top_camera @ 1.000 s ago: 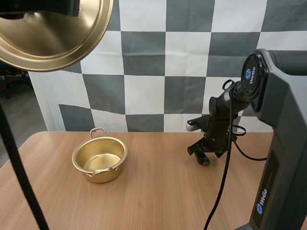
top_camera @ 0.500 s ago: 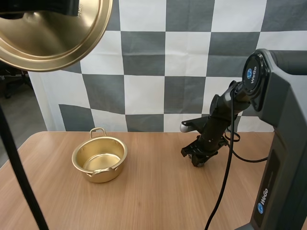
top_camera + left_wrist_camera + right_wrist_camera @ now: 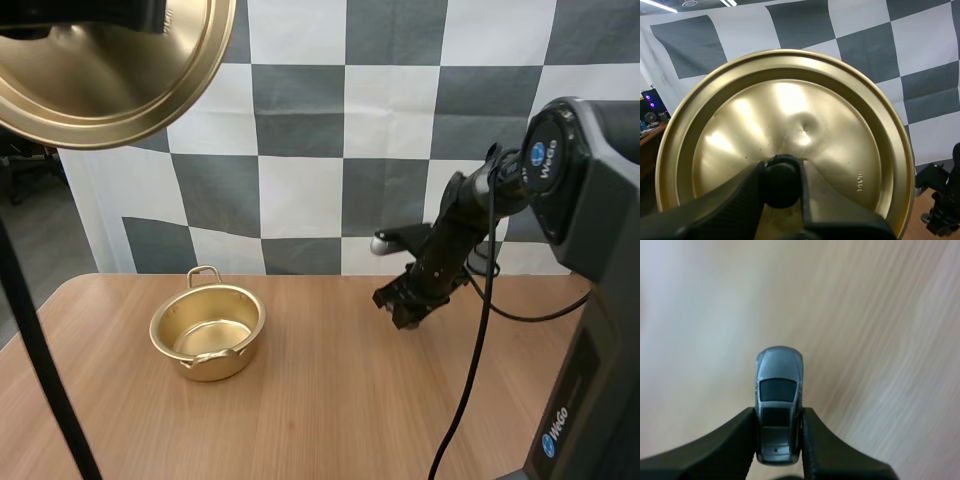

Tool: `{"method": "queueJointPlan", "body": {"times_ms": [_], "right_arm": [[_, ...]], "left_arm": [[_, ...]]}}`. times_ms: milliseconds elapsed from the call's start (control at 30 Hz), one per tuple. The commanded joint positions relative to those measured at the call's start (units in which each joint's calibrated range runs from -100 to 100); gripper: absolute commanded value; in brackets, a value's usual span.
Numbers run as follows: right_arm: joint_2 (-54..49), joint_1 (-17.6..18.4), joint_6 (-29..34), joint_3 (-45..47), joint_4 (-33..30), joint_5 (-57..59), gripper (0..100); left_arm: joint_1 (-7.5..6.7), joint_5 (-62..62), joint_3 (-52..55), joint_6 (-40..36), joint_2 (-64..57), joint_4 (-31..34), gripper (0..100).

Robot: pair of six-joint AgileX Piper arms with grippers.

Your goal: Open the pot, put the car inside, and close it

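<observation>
Tabletop (image 3: 330, 400), pot (image 3: 207, 330) open: we are pinching lid (image 3: 790, 115) clear with left gripper (image 3: 782, 181), car (image 3: 778, 395) with right gripper (image 3: 779, 416) for loading

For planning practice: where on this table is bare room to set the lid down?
Bare table: between the pot and the right end effector holding the car, and along the near edge. Tightest: between the pot and the table's edge.
</observation>
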Motion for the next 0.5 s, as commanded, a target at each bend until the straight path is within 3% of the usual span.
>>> {"method": "queueJointPlan", "body": {"times_ms": [0, 133, 333, 467], "right_arm": [[-6.7, 0.0, -3.6, -3.3, 5.4, 10.3, 0], [-14.0, 0.1, -7.3, -8.3, 12.3, 22.5, 0], [-18.7, 1.8, -7.9, -14.9, 16.1, 23.4, 0], [-18.9, 4.9, -6.6, -16.7, 16.8, 23.4, 0]], "left_arm": [[0.02, 0.0, 0.0, -0.2, -0.6, 0.3, 0], [0.02, 0.0, 0.0, -0.2, -3.6, 1.3, 0], [0.02, 0.0, 0.0, -0.5, -8.8, 3.2, 0], [0.02, 0.0, 0.0, -0.5, -11.2, 5.3, 0]]}}
